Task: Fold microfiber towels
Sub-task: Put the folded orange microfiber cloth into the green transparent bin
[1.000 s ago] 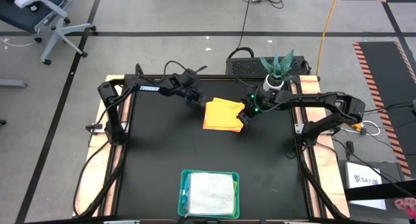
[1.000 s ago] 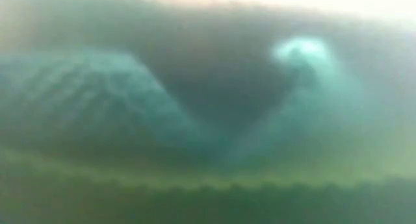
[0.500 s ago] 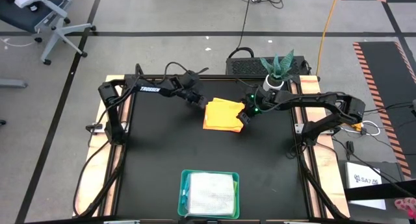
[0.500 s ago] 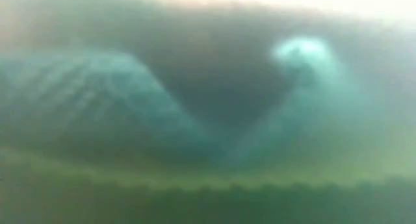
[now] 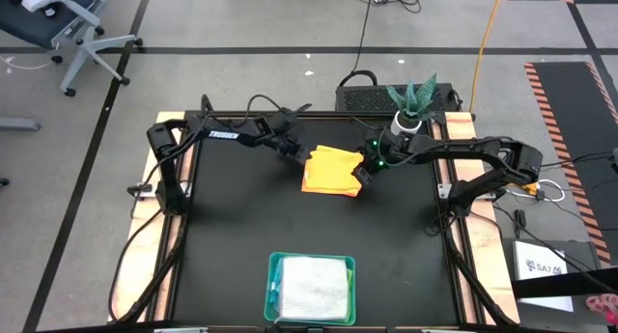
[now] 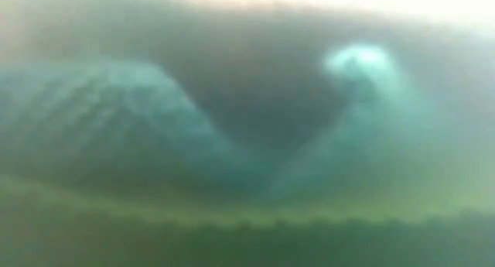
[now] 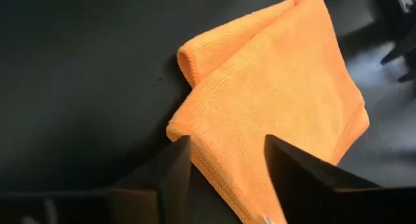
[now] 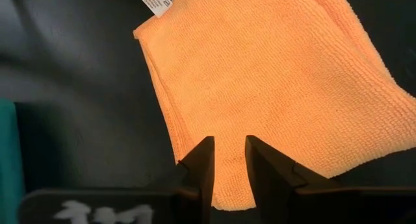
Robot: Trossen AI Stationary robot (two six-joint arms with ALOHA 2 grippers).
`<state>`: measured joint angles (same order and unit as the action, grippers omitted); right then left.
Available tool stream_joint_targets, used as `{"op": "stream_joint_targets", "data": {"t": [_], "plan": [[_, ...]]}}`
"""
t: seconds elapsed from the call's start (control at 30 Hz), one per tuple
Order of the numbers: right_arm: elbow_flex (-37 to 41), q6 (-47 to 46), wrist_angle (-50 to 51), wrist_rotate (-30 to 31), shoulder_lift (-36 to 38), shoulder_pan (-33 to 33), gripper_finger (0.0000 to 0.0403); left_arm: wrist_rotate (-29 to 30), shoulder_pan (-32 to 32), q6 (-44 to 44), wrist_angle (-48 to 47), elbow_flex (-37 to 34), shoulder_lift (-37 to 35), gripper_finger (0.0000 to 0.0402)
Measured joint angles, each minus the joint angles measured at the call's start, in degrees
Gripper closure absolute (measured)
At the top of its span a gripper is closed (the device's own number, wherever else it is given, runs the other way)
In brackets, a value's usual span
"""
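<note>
Orange microfiber, folded over on itself, lies on the black table (image 5: 232, 236) toward its far edge, between the two arms: this is the yellow-orange towel (image 5: 331, 171), and it is the only cloth out on the working surface. A pale grey-white towel (image 5: 311, 289) sits in the teal tray (image 5: 274, 267) at the near edge, well apart from the action.

The left claw (image 5: 295, 153) stands at the towel's far-left corner. From its wrist camera its fingers (image 7: 162, 178) are spread apart with the cloth's hem lying between and just past them, so it looks released, not gripping. One corner of the towel curls up in a rounded loop just ahead of it.

The right claw (image 5: 362, 179) is at the opposite side, over the towel's near-right corner. Its two fingers (image 8: 198, 169) stand close together with a narrow strip of orange edge between them; I cannot tell whether they pinch the fabric or merely hover above it.

What the next move hangs on, as I judge it, is that the towel lies squarely between the claws, its longer side running left to right from one to the other, each arm at its own corner. Both are equally near. The low camera shows only a blur of turquoise cloth (image 6: 116, 120) pressed close.
</note>
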<state>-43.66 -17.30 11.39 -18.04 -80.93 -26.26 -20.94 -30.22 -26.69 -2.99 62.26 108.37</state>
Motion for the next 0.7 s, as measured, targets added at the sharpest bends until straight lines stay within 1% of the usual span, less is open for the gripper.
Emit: {"op": "stream_joint_targets", "data": {"t": [0.1, 0.17, 0.27, 0.33, 0.43, 0.53, 0.7], "plan": [[0.00, 0.00, -0.01, -0.02, 0.00, 0.00, 0.0329, 0.26, -0.05, -0.87, 0.07, 0.00, 0.01, 0.0173], [0.00, 0.00, 0.01, -0.02, 0.00, 0.00, 0.0330, 1.32, -0.34, -1.00, 0.07, 0.00, 0.01, 0.0158], [0.00, 0.00, 0.00, -0.04, 0.00, 0.00, 0.0330, 5.50, -0.77, -1.95, 0.10, 0.00, 0.01, 0.0147], [0.00, 0.00, -0.01, -0.04, 0.00, 0.00, 0.0330, 6.28, -1.26, -2.48, 0.22, 0.00, 0.01, 0.0145], [0.00, 0.20, -0.01, -0.04, 0.00, 0.00, 0.0330, 3.70, -1.86, -4.49, 0.17, 0.00, 0.01, 0.0144], [0.00, 0.22, -0.01, -0.04, 0.00, 0.00, 0.0330, 1.49, -1.82, -4.72, 0.14, 0.00, 0.05, 0.0144], [0.00, 0.42, -0.34, -0.05, 0.00, 0.00, 0.0330, -1.67, -0.62, -8.87, 0.35, 0.09, 3.16, 0.0144]]}}
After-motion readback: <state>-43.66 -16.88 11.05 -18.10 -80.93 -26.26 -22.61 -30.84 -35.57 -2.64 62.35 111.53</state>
